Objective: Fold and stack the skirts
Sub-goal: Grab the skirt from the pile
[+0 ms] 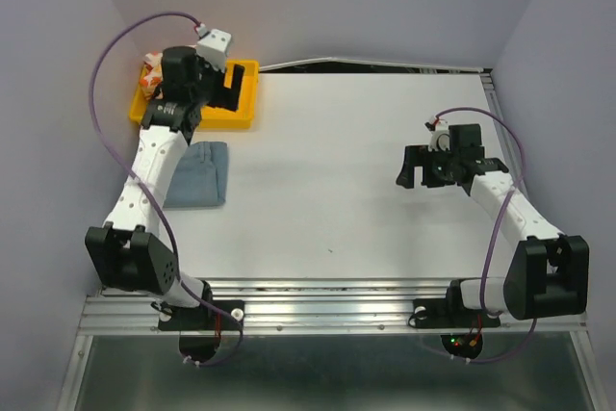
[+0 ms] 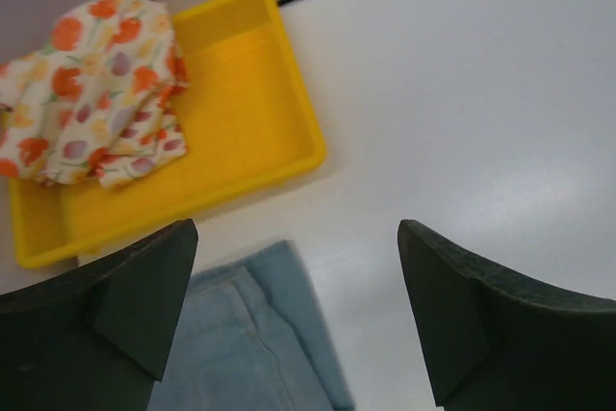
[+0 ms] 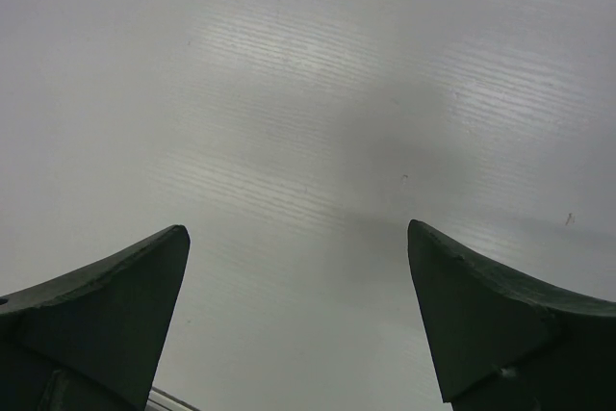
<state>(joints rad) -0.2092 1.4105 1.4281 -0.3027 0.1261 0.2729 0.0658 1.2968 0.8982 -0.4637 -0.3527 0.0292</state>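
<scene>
The cream floral skirt (image 2: 96,84) lies bunched at the left end of the yellow tray (image 2: 250,141), hanging over its rim. In the top view the floral skirt (image 1: 149,74) is mostly hidden behind my left arm. The light blue skirt (image 1: 200,175) lies folded flat on the table just in front of the tray (image 1: 245,113). My left gripper (image 1: 234,87) hovers open and holding nothing over the tray's right part. In the left wrist view the left gripper (image 2: 296,233) frames the blue skirt (image 2: 241,334). My right gripper (image 1: 416,172) is open over bare table at the right, and the right gripper (image 3: 296,233) is seen there holding nothing.
Purple walls close in the white table (image 1: 337,199) on the left, back and right. A dark gap (image 1: 385,65) runs along the back edge. A metal rail (image 1: 327,310) carrying both arm bases lines the near edge.
</scene>
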